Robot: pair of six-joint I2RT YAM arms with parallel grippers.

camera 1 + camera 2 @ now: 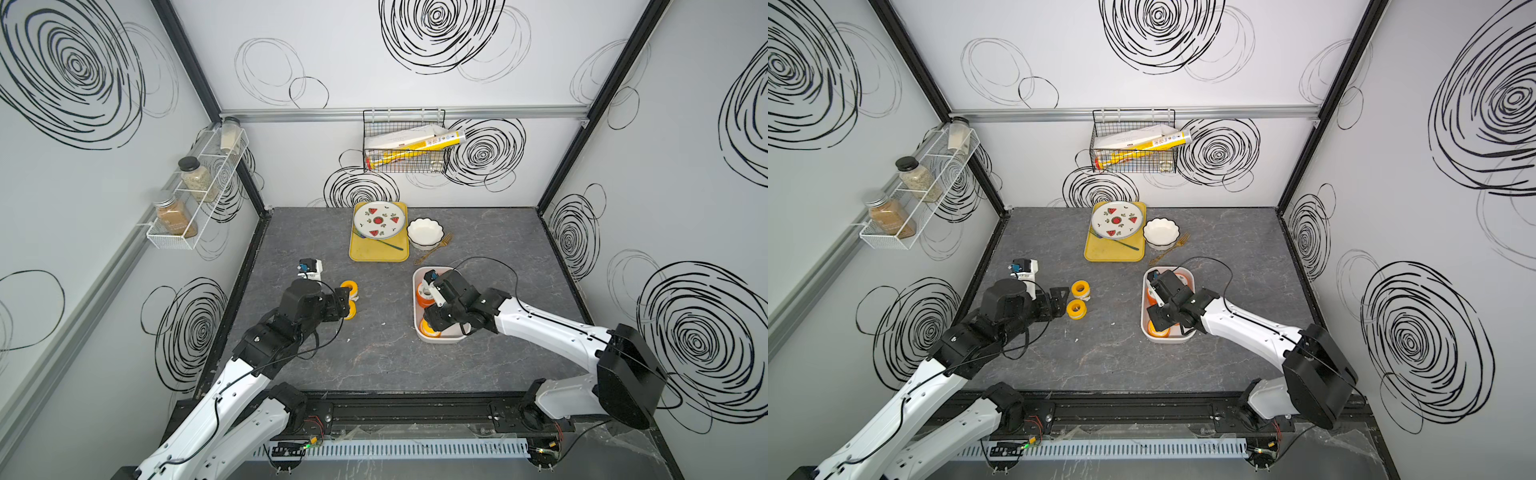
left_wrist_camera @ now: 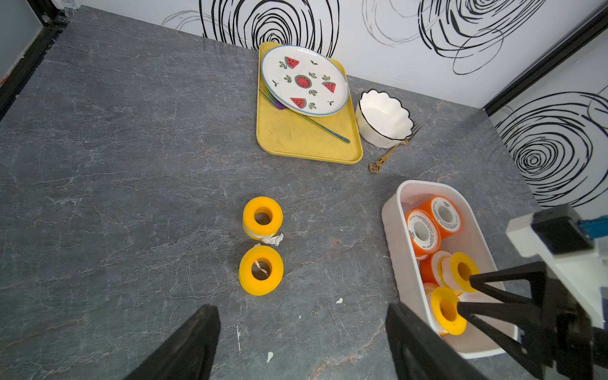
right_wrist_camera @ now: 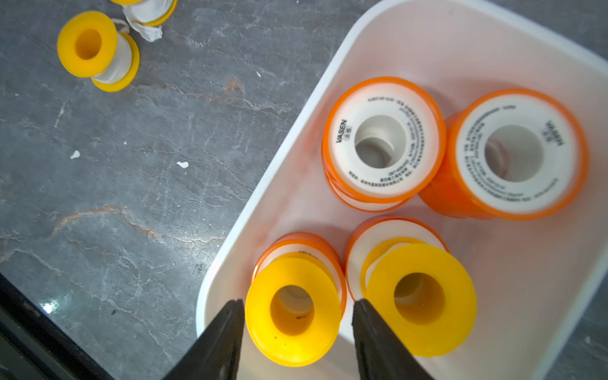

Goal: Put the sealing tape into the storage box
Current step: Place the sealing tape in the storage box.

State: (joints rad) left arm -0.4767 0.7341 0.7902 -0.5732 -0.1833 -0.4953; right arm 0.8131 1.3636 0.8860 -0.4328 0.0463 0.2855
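The white storage box [image 1: 440, 340] [image 1: 1167, 340] [image 2: 399, 250] [image 3: 263, 197] stands right of the table's middle, holding several spools of sealing tape, orange [image 3: 411, 171] and yellow. My right gripper [image 1: 432, 320] [image 1: 1156, 318] [image 2: 465, 294] [image 3: 297, 304] hangs in the box's near end, closing. A yellow spool [image 3: 296, 348] sits between its fingers, with a thin gap at one side. Two yellow spools [image 1: 1080, 288] [image 1: 1076, 308] [image 2: 262, 217] [image 2: 261, 269] lie on the table to the left. My left gripper [image 1: 347, 301] [image 1: 1061, 299] [image 2: 301, 309] stands wide open and empty just short of them.
A yellow tray [image 1: 378, 253] with a watermelon plate [image 1: 379, 220] and a fork lies at the back. A white scalloped bowl [image 1: 424, 232] and a gold fork [image 1: 434, 248] sit beside it, close behind the box. Small white scraps [image 2: 339, 300] dot the table.
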